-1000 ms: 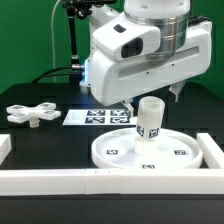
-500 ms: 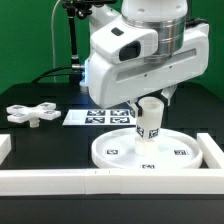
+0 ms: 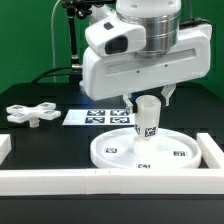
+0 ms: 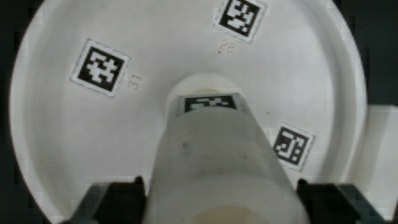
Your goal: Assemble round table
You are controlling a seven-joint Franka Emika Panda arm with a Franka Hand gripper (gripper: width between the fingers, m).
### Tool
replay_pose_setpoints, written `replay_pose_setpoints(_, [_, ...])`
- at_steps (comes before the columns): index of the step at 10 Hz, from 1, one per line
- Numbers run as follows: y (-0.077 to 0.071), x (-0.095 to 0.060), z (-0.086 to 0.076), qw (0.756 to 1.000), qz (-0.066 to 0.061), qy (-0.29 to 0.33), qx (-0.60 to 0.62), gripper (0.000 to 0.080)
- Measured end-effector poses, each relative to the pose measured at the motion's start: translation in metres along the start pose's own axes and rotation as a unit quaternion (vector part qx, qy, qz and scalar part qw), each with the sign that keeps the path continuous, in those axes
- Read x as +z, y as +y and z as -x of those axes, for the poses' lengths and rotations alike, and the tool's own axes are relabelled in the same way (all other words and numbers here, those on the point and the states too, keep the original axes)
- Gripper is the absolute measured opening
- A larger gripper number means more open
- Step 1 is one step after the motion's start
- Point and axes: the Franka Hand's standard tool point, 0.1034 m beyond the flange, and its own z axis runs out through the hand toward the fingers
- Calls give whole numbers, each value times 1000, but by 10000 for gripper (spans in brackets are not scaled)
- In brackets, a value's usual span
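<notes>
the black table fills the exterior view, and only that view shows it whole. the white panda arm hangs over its middle. white border rails run along the near edge and up the exterior view's right.

the large rimmed round disc lies flat on the table, inside the corner the rails make, toward the exterior view's right. behind it, just beside its far rim, lies the marker board. the cross-shaped base lies flat well apart from the disc, toward the exterior view's left. neither the base nor the board appears in the wrist view, where the disc fills nearly the whole picture.

inside the disc's rim stands the short cylindrical leg, upright near the middle, and nothing else lies in the disc. the claw is right above the leg and reaches down around its upper part.

the wrist view looks straight down along the leg to the disc floor. its dark fingers stand one on each side of the leg, pressed against it, so the claw is closed on the leg and holds it. the exterior view shows the fingers below the arm's body.

small black-and-white square tags sit on the disc floor around the leg.
</notes>
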Motion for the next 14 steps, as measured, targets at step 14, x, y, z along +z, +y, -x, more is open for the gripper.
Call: replay_pose_setpoints(14, [-2, 2, 13, 835, -25, 68, 545, 409])
